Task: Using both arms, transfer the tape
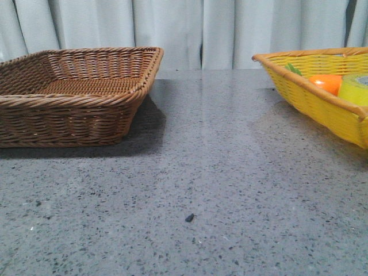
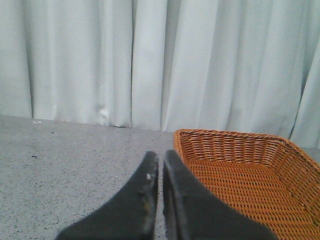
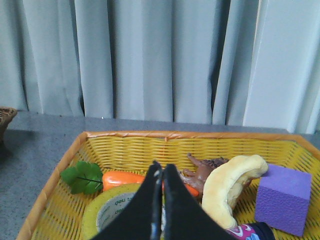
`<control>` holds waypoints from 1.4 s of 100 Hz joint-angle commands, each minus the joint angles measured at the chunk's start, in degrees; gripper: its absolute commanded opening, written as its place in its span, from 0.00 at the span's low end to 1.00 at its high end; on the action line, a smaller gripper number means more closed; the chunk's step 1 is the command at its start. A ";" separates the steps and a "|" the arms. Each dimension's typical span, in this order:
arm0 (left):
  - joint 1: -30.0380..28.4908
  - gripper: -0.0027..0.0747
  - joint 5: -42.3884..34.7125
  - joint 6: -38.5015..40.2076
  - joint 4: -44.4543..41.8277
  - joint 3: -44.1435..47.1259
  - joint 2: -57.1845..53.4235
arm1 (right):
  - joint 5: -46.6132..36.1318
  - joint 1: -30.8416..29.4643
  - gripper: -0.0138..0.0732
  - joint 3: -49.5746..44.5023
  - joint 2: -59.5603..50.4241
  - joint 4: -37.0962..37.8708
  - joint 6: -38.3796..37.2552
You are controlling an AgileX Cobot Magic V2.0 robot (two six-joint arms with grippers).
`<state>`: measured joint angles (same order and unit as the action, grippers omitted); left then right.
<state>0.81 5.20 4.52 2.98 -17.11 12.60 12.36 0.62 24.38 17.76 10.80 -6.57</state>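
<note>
The yellow tape roll [image 3: 102,210] lies flat in the yellow basket [image 3: 150,150], its white core with green print facing up. In the front view the tape [image 1: 355,87] shows at the far right inside the yellow basket [image 1: 310,98]. My right gripper [image 3: 162,170] is shut and empty, hovering above the basket over the tape's edge. My left gripper [image 2: 160,157] is shut and empty, beside the brown wicker basket [image 2: 240,170]. Neither gripper shows in the front view.
An orange carrot toy [image 3: 125,179] with green leaves [image 3: 82,178], a brown toy [image 3: 205,172], a yellow banana-shaped toy [image 3: 227,187] and a purple block [image 3: 282,197] share the yellow basket. The brown basket [image 1: 69,95] stands at the left. Grey curtains hang behind the table.
</note>
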 commanded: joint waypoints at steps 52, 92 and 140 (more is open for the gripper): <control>-0.13 0.01 -3.67 0.56 0.50 -5.90 9.80 | 32.62 8.88 0.56 34.46 44.08 -9.66 0.71; -0.13 0.01 -3.67 0.56 0.50 -5.90 9.80 | 37.96 11.92 0.57 39.33 58.27 -9.66 0.71; -0.13 0.01 -3.67 0.56 0.50 -5.90 9.80 | 37.85 11.92 0.13 39.33 62.33 -9.66 0.71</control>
<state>0.81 5.65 4.52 3.02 -20.94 21.58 51.48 12.56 61.90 81.28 0.96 -6.31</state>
